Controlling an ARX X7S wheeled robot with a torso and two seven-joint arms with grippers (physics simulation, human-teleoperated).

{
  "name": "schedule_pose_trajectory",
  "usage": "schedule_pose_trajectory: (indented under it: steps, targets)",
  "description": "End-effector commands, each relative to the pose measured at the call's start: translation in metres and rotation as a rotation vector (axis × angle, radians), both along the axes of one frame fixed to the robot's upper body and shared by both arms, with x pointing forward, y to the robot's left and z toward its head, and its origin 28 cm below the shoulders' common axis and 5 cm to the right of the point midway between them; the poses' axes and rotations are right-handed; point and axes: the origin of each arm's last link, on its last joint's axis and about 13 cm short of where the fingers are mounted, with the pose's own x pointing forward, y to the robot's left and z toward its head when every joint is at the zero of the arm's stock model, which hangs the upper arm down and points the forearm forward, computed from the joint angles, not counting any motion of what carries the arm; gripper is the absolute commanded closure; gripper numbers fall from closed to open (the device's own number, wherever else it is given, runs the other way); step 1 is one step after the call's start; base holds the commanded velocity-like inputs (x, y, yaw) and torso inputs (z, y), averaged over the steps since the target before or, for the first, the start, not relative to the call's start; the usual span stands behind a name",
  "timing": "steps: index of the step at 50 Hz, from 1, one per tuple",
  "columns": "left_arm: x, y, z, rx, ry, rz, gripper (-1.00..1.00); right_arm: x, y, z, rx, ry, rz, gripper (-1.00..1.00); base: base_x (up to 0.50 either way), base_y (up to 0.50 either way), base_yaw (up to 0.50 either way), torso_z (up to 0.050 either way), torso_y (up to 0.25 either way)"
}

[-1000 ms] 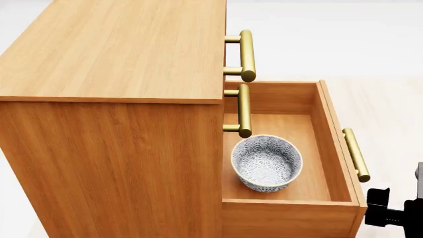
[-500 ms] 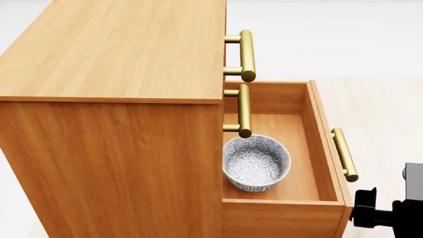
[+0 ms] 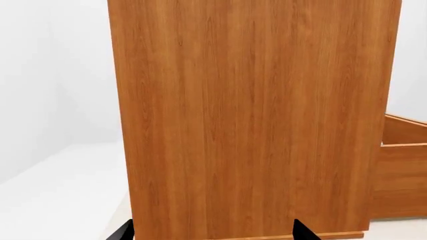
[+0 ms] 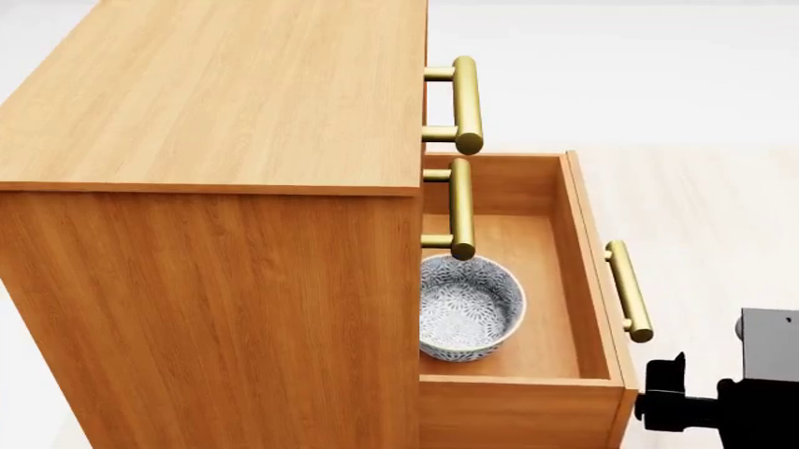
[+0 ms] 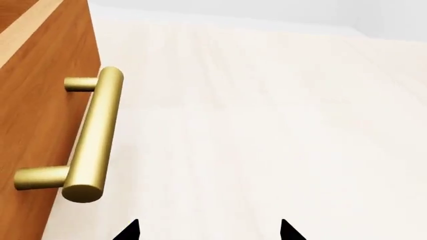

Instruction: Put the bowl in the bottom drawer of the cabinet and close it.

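1. Sitting inside the bottom drawer is the bowl, upright on the drawer floor, white with its fine grey-blue flowers, tucked at the cabinet side so that its inner edge slips out of sight under the cabinet front.
2. That drawer stands partly pulled out, its honey-brown box open to the head camera and its brass bar handle riding on the outer face.
3. Above the bowl hangs the middle drawer's handle, its lower end just over the bowl's rim in this view, and the top drawer's handle sits higher up; both upper drawers look shut flush.
4. Down at the lower right corner of the head view, the right gripper shows as a dark block just outside the drawer front, close to its lower corner; whether it touches the wood, I cannot tell.
5. From the right wrist, two black fingertips peek in with a clear gap between them, so those jaws stand apart, empty, with the brass handle near and pale floor beyond.
6. Over on the left wrist view, the cabinet's plain side panel fills the frame, and two black tips of the left gripper stand spread wide, gripping nothing.
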Motion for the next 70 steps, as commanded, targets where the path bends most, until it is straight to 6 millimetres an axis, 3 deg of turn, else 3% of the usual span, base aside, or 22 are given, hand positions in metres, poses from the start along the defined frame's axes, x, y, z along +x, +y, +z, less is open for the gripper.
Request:
schedule_pose_trajectory:
  steps: [1,52,70]
  targets:
    - [0.000,0.000,0.000,-0.001,0.000,0.000,-1.00,0.003,0.012,0.001,0.030,-0.009,0.028,-1.00,0.00,0.00,0.00,0.000,0.000]
    - [-0.001,0.000,0.000,-0.009,0.000,0.000,-1.00,0.006,0.047,0.002,0.042,-0.037,0.104,-1.00,0.00,0.00,0.00,0.000,0.000]
    - [-0.001,0.000,0.001,-0.009,-0.001,-0.001,-1.00,0.007,0.058,-0.006,0.037,-0.017,0.144,-1.00,0.00,0.00,0.00,0.000,0.000]
